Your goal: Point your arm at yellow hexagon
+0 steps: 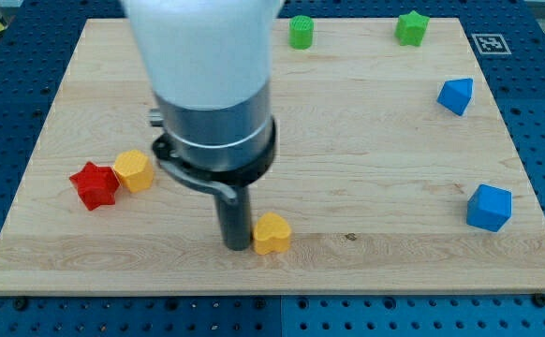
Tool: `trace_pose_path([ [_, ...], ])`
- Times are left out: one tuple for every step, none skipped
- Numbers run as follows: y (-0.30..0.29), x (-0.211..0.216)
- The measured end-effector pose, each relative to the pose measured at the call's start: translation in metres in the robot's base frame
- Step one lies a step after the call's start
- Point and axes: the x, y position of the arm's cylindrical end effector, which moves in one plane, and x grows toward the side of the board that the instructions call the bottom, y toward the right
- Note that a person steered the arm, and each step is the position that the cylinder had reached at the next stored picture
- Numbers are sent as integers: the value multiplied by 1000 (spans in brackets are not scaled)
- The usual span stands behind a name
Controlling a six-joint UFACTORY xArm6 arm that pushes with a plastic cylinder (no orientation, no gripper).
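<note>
The yellow hexagon [134, 170] lies at the view's left on the wooden board [366, 131], touching a red star-shaped block [94, 184] on its left. My tip [236, 246] rests on the board near the view's bottom centre, right next to a yellow heart-shaped block [272, 234] on its right. The tip is well to the right of and below the yellow hexagon, apart from it. The arm's large white and grey body [207, 84] hides the board behind it.
A green cylinder [301, 32] and a green star-shaped block [411, 28] stand near the view's top. A blue block [455, 95] is at the right, and a blue cube [489, 207] at the lower right. A marker tag [489, 43] is at the top right corner.
</note>
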Motion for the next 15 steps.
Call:
trace_pose_path([
  [31,-3],
  [60,-5],
  [32,-14],
  [19,-34],
  [19,-35],
  [18,-35],
  [18,-35],
  [10,-36],
  [-26,-44],
  [-36,-68],
  [-24,-100],
  [-23,-105],
  [-23,-100],
  [-20,-64],
  [-22,-26],
])
